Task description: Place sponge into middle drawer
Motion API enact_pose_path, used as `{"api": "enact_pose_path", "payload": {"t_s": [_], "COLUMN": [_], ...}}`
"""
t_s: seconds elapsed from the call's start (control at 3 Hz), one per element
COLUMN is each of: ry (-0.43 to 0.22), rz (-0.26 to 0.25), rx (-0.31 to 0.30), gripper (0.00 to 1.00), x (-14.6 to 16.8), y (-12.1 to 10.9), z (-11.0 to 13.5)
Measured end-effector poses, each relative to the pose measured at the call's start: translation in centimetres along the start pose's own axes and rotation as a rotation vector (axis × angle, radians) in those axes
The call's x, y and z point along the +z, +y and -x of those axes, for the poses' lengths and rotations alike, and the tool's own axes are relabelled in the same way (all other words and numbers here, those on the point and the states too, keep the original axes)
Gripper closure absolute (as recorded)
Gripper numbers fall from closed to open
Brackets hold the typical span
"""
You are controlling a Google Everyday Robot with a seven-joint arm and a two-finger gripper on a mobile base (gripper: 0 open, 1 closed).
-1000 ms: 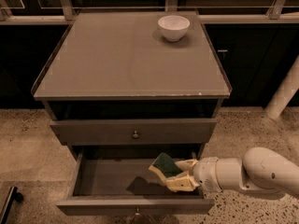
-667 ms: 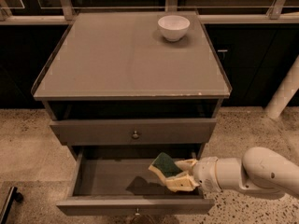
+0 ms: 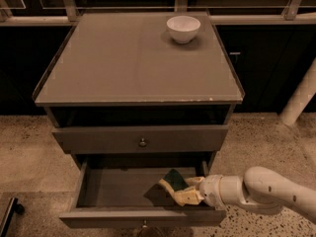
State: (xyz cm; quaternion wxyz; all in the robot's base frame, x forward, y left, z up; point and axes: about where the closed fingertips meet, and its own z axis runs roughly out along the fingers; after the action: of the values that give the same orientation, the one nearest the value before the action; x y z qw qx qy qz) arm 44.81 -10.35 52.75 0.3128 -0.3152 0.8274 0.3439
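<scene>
**Sponge held over the open middle drawer, lower right of centre**

A grey-brown table (image 3: 123,68) fills most of the frame, its flat top running from the upper left to the upper right. It stands on a speckled floor (image 3: 29,152). Below the top is a dark open gap, and under that the upper drawer (image 3: 98,139) sits pushed in. The middle drawer (image 3: 113,186) is pulled out toward the bottom of the frame, and its plain flat bottom is bare on the left side.

A white arm (image 3: 266,189) enters from the lower right corner and reaches left over the drawer's right side wall. A pale post (image 3: 301,95) leans at the right edge of the frame. A white bowl (image 3: 183,28) stands upright on the tabletop, toward the upper right and near the back edge.

The gripper (image 3: 177,189) is inside the outline of the open drawer, in its right half. Its yellowish fingers are clamped on the sponge (image 3: 173,178). The sponge is tilted with its dark green face up and to the left, above the drawer bottom, and a dark shadow lies just to its lower left.

A small round knob (image 3: 142,142) sits in the middle of the upper drawer front. A second knob (image 3: 144,225) shows at the bottom edge, on the front of the middle drawer
</scene>
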Motion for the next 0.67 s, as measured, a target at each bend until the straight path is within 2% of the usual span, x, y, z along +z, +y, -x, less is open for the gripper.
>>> {"api": "enact_pose_path", "payload": {"t_s": [0.33, 0.67], "ry": [0.024, 0.061], "rz": [-0.005, -0.009], "rx": [0.071, 0.115], "gripper": [1.00, 1.00], "x": [3.2, 6.6], "y": [-2.8, -4.8], "z": [-3.0, -5.1]}}
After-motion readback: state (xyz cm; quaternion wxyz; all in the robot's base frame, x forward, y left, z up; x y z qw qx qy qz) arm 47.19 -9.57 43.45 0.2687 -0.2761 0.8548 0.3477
